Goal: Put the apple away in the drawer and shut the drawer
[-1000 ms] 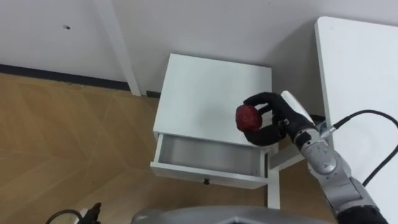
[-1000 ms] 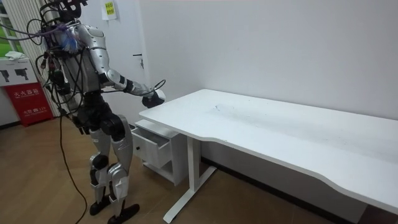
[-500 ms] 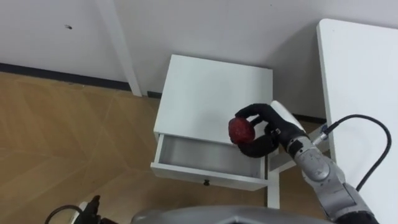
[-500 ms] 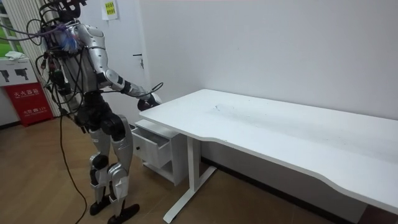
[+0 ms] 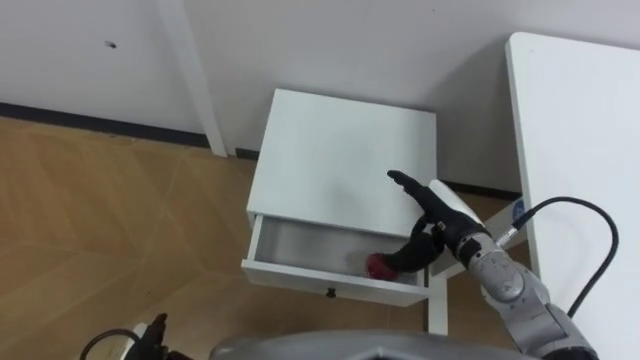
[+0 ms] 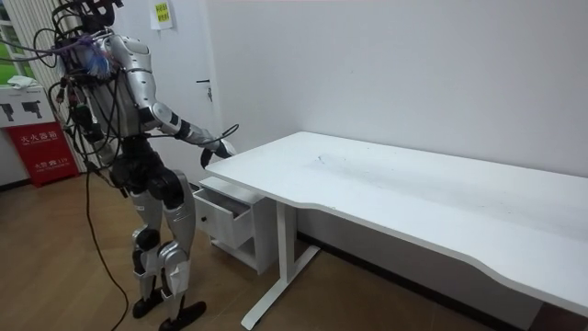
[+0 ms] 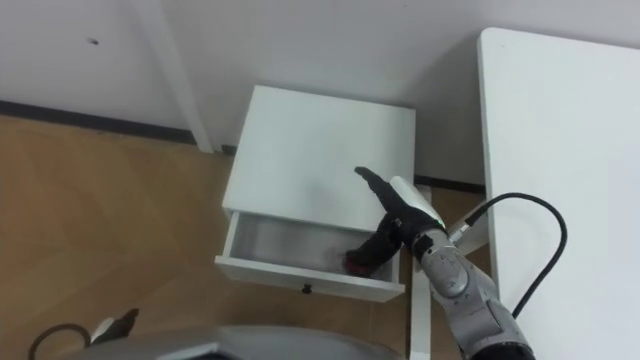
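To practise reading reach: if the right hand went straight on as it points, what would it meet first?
Probably the apple in the open drawer, just ahead of the right hand; depth is unclear, so they may already touch.

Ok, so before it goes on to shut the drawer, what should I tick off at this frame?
1. Apple inside the drawer: ok, it lies at the drawer's right end.
2. Grip on the apple released: ok, the right hand has its fingers spread; whether a fingertip touches the apple cannot be told.
3. Hand out of the drawer's path: not ok, its lower fingers reach down over the open drawer beside the apple.
4. Drawer front and knob free to push: ok, nothing stands before them.
5. Robot within reach: ok, the room view shows it standing at the cabinet by the white desk.
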You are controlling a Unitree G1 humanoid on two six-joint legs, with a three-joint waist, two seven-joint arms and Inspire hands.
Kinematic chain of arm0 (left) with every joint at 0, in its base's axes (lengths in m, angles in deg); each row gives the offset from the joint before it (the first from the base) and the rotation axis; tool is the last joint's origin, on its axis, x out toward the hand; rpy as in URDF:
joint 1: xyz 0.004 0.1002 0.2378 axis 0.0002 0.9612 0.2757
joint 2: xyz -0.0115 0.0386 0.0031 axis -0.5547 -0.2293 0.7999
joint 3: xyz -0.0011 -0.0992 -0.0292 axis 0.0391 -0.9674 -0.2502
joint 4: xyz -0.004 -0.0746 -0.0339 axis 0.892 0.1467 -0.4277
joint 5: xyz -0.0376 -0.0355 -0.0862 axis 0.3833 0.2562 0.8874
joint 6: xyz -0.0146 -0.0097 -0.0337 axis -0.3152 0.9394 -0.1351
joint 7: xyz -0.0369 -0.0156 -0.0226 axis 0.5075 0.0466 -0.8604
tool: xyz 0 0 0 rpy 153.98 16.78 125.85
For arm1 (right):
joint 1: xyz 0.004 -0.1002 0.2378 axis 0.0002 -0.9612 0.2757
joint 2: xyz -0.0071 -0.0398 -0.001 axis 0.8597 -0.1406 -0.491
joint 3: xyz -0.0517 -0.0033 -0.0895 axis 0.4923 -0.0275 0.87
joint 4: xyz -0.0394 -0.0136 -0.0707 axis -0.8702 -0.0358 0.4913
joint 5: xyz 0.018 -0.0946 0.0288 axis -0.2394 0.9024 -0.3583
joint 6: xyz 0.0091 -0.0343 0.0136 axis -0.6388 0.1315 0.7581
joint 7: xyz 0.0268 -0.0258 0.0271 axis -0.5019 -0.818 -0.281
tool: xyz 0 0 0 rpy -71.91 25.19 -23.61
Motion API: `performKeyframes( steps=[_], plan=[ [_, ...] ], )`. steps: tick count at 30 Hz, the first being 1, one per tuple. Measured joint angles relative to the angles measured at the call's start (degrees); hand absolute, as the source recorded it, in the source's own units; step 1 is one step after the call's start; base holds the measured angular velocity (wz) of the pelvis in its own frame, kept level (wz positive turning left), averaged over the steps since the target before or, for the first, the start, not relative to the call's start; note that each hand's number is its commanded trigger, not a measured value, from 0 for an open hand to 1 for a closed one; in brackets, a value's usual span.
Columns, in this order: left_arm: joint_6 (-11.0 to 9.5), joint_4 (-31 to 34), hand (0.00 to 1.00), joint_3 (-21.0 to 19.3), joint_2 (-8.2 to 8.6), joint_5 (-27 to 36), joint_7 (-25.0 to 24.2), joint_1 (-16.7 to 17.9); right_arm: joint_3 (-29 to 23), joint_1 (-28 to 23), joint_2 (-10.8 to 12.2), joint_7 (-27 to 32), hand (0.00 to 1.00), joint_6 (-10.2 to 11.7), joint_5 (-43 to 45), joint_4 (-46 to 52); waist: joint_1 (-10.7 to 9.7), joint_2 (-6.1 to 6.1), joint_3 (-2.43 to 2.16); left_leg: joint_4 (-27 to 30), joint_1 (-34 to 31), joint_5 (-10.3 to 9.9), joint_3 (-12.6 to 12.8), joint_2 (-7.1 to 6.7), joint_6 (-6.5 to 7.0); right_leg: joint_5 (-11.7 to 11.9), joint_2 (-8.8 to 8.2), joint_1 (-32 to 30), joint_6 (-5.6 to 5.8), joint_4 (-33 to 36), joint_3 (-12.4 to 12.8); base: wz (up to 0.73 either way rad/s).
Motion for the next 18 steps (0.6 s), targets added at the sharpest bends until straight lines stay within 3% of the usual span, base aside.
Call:
performKeyframes(
  steps=[8, 18],
  plan=[
    [0.0, 0.0, 0.0, 0.9, -0.04, -0.5, 0.0, 0.0, 0.0, 0.0, 0.0, 0.0, 0.0, 0.0, 0.1, -0.3, 0.0, -0.03, 0.01, 0.0, -0.2, 0.0, 0.0, -0.06, 0.07, 0.0, -0.08, -0.1, 0.0, 0.0, -0.2, 0.02],
    [0.0, -0.1, 0.0, -0.5, -0.04, -0.5, 0.4, 0.7, -2.8, -0.7, 0.5, 1.3, 0.0, 0.7, -3.4, -8.9, -0.4, 0.03, 0.08, 0.4, -0.1, 0.1, 0.3, -0.08, 0.11, 0.0, -0.33, 0.2, 0.01, -0.2, -0.3, 0.01]
  ],
)
